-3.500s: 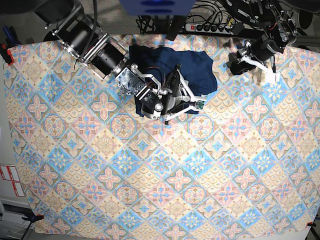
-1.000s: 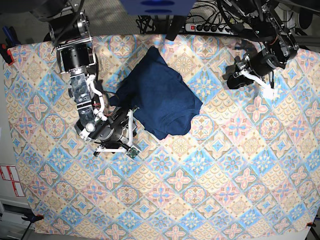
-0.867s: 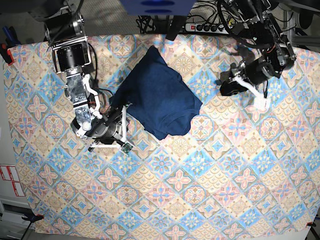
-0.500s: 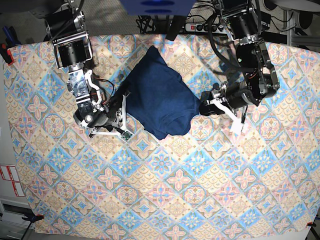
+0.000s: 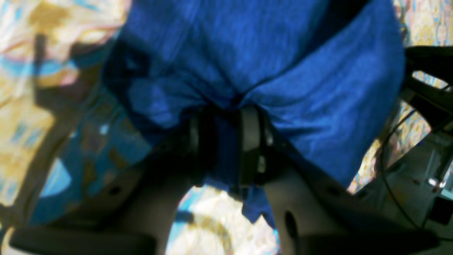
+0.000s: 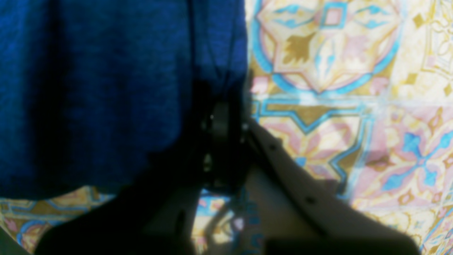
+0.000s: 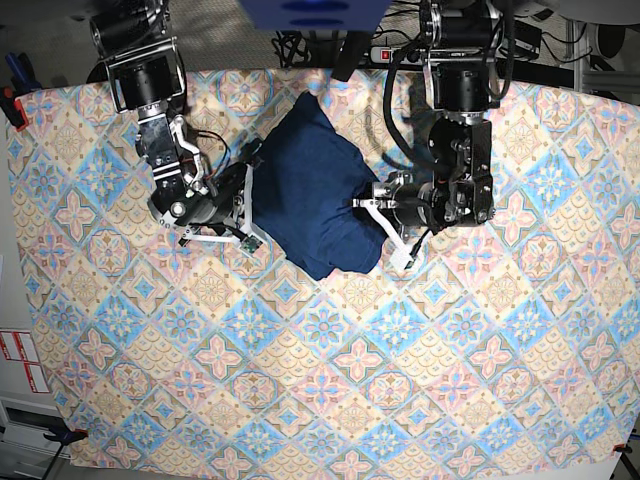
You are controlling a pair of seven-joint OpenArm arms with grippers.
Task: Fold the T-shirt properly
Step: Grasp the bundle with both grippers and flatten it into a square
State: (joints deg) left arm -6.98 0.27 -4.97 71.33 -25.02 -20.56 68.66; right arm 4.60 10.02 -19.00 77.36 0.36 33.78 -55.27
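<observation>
The dark navy T-shirt (image 7: 310, 190) lies bunched in a rough diamond at the back middle of the patterned cloth. My left gripper (image 7: 364, 206) is at the shirt's right edge. The left wrist view shows that gripper (image 5: 226, 140) shut on a pinched fold of the T-shirt (image 5: 247, 53), with fabric bulging on both sides of the fingers. My right gripper (image 7: 247, 192) is at the shirt's left edge. In the right wrist view it (image 6: 222, 131) is closed on the hem of the T-shirt (image 6: 99, 88).
A tile-patterned tablecloth (image 7: 330, 380) covers the whole table. A power strip (image 7: 420, 52) and cables lie beyond the back edge. A red clamp (image 7: 12, 105) holds the cloth at the left edge. Both arm bases stand at the back corners.
The left arm swung in from the far right to the shirt's right edge. The right gripper moved out to the left edge and closed on the fabric. The shirt has bunched narrower.
</observation>
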